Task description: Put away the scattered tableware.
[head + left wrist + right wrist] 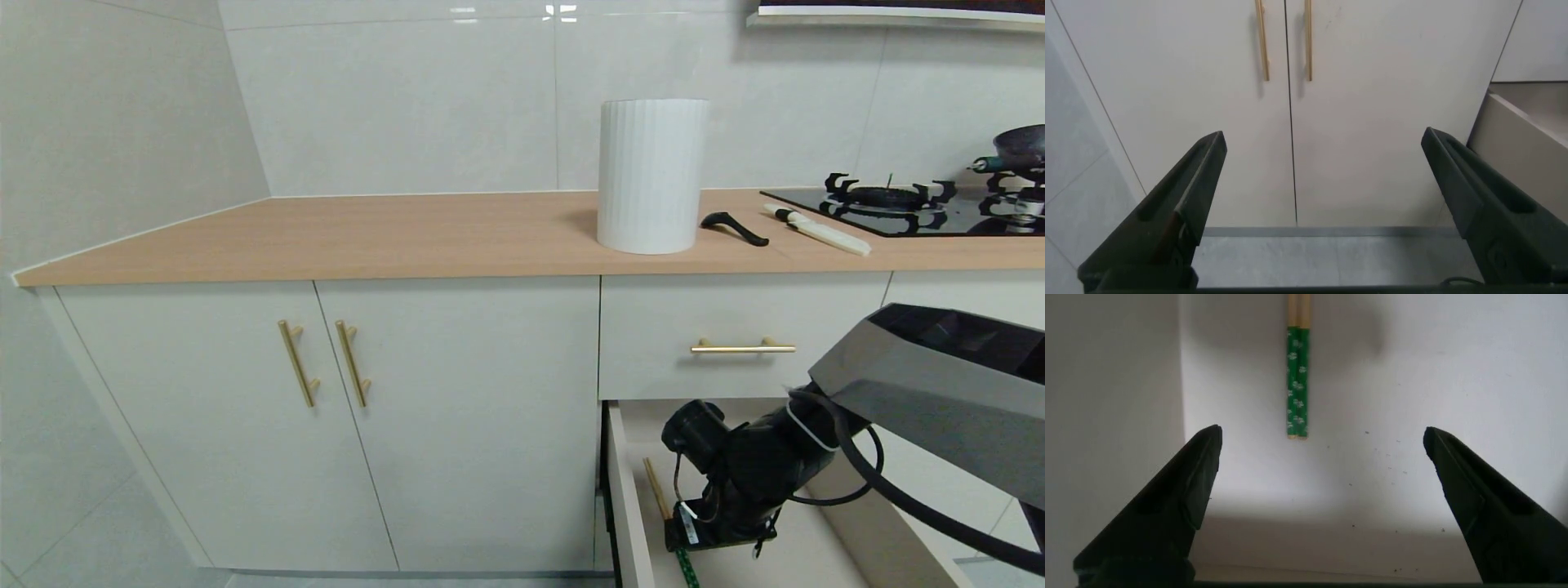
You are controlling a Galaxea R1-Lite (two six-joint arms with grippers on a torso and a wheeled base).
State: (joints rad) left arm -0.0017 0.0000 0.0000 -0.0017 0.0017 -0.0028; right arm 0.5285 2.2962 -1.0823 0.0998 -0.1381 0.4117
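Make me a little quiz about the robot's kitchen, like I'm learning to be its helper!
1. True or false: the chopsticks lie inside the open drawer.
2. What stands on the countertop beside the black utensil? A) a white ribbed container B) a red kettle C) a stack of plates
3. Fill in: above the drawer, the right gripper is ____ (open or shut).
Key: 1 true; 2 A; 3 open.
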